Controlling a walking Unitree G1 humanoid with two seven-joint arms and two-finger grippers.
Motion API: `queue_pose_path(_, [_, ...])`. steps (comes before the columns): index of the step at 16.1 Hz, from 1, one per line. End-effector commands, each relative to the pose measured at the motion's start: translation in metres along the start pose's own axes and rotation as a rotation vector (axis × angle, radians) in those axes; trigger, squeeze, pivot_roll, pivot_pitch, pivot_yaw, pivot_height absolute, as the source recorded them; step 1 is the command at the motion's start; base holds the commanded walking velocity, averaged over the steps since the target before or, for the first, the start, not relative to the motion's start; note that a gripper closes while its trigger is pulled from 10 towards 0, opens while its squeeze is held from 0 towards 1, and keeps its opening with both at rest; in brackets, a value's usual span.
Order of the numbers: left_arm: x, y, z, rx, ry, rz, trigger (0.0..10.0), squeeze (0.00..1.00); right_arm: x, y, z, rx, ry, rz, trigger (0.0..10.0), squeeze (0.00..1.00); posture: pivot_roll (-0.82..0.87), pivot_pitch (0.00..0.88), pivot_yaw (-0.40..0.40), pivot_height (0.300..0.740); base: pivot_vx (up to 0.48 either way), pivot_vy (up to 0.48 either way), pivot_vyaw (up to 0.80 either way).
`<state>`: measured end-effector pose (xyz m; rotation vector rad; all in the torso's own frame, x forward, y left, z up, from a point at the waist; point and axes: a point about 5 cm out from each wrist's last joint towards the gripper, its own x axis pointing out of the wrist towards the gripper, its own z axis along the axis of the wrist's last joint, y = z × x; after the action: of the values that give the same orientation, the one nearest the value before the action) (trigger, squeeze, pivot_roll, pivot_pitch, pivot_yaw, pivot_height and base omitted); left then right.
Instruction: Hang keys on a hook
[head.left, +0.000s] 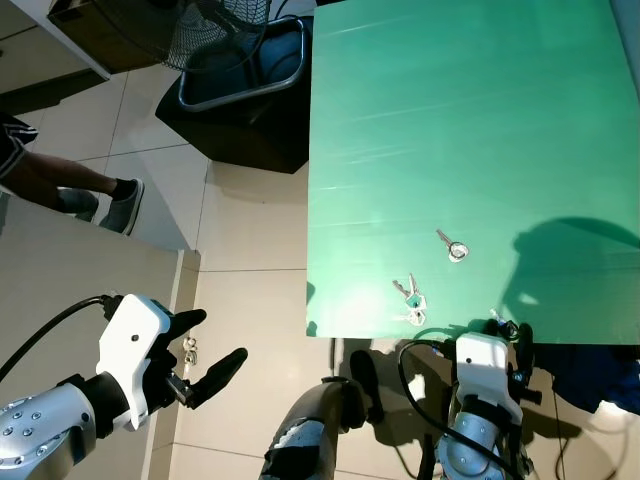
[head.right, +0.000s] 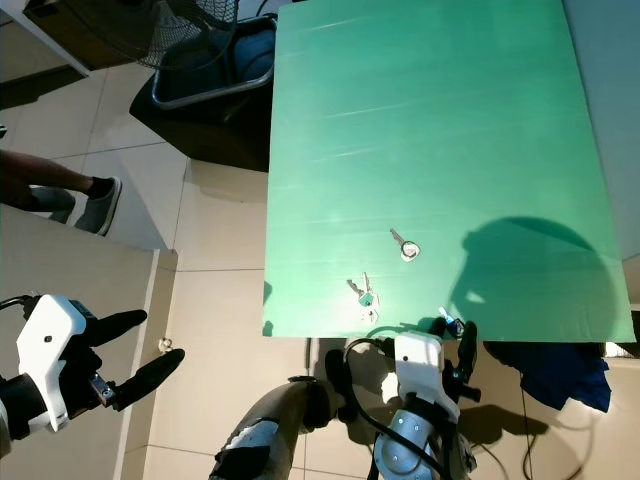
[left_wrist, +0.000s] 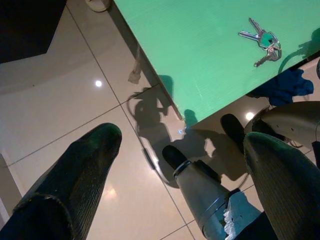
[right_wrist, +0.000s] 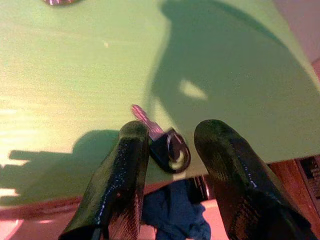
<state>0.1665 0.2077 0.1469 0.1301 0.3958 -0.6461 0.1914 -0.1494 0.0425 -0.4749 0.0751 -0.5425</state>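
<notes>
The green table (head.left: 450, 120) is the landmark. A bunch of keys (head.left: 410, 299) and a single key (head.left: 452, 247) lie near its front edge. Right gripper (right_wrist: 172, 150), fingers parted, straddles a black-headed key (right_wrist: 167, 145) at that edge. Left gripper (head.left: 205, 350) is spread open, left of the table, above the floor.

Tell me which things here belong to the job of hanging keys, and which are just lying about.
For the job:
- key bunch with a teal tag on the green table
- single key on a ring
- dark-headed key at the table's near edge, between the open jaws of the right gripper

Just lying about:
- fan
- blue cloth on the floor
- a person's feet
</notes>
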Motion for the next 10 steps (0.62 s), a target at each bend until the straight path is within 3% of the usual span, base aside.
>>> queue_pose_path(1, [-0.0044, 0.0009, -0.0055, -0.016, 0.028, 0.02, 10.0, 0.0, -0.0119, 0.0074, 0.0, 0.0, 0.014, 0.042, 10.0, 0.0, 0.01, 0.466, 0.399, 0.74, 0.0, 0.0, 0.0])
queue_pose_path(4, [-0.0037, -0.0002, -0.0062, -0.022, 0.026, 0.023, 10.0, 0.0, -0.0148, 0.0062, 0.0068, 0.01, -0.015, 0.043, 10.0, 0.0, 0.0, 0.464, 0.395, 0.74, 0.0, 0.0, 0.0])
queue_pose_path(5, [-0.0033, -0.0009, -0.0063, -0.023, 0.025, 0.023, 10.0, 0.0, -0.0165, 0.0064, 0.0072, 0.024, -0.014, 0.044, 0.0, 0.0, 0.0, 0.465, 0.393, 0.74, 0.0, 0.0, 0.0])
queue_pose_path(10, [-0.003, 0.0003, -0.0072, -0.022, 0.031, 0.024, 10.0, 0.0, -0.018, 0.0064, -0.0007, 0.026, 0.049, 0.04, 0.0, 0.0, 0.01, 0.464, 0.4, 0.74, 0.0, 0.0, 0.0])
